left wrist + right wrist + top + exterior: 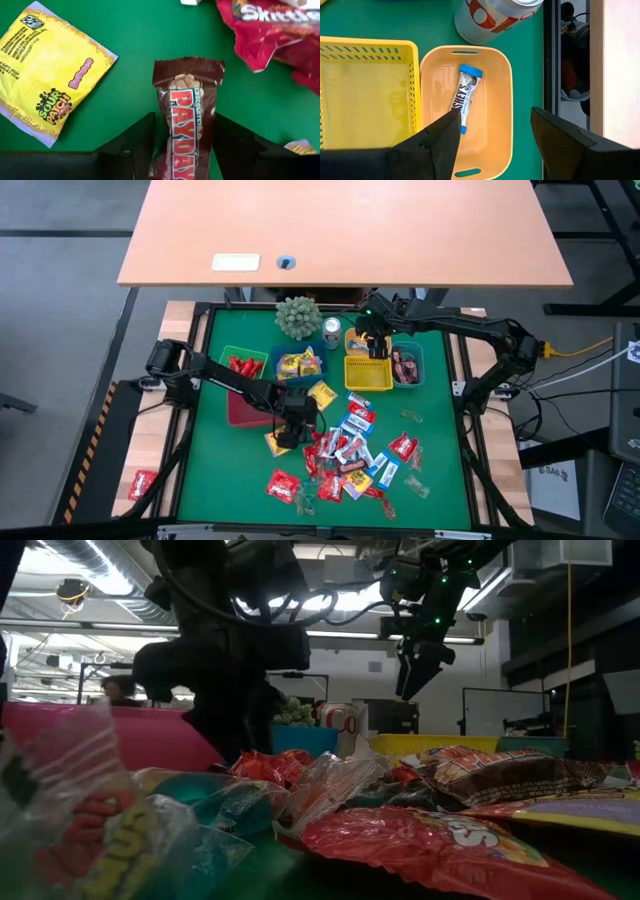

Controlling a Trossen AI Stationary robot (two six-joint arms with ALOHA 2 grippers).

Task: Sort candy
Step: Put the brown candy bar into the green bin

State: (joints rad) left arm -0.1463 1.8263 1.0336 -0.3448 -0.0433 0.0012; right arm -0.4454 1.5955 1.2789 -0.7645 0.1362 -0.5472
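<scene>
My left gripper (182, 145) sat low over the green mat (130, 95), fingers (132, 145) spread either side of a brown PayDay bar (186, 125). The bar lay between them, flat on the mat; I could not tell whether the pads touched the wrapper. Just beside it lay a yellow Sour Patch packet (47, 75), and on the other side a red Skittles pack (270, 30) crowded in close.

From overhead, that gripper (291, 423) was at the left edge of the loose candy pile (350, 455), which spread across the middle and front of the mat. One red packet (141, 483) lay off the mat on the wooden edge by the left arm.

My right gripper (492, 135) hung with its fingers (440, 137) wide apart and empty, above a small orange bin (492, 65). A blue-and-white Hershey's bar (465, 97) lay alone inside that bin. The yellow basket (367, 50) stood touching the bin's side, and a silver can (495, 17) stood just beside the bin.

Overhead, the row of bins ran along the back: a green bin (226, 354) with red sweets, a blue bin (281, 356) with yellow ones, the yellow basket, and a teal bin (418, 364) with dark ones. A small green plant (297, 317) stood beside the can.
</scene>
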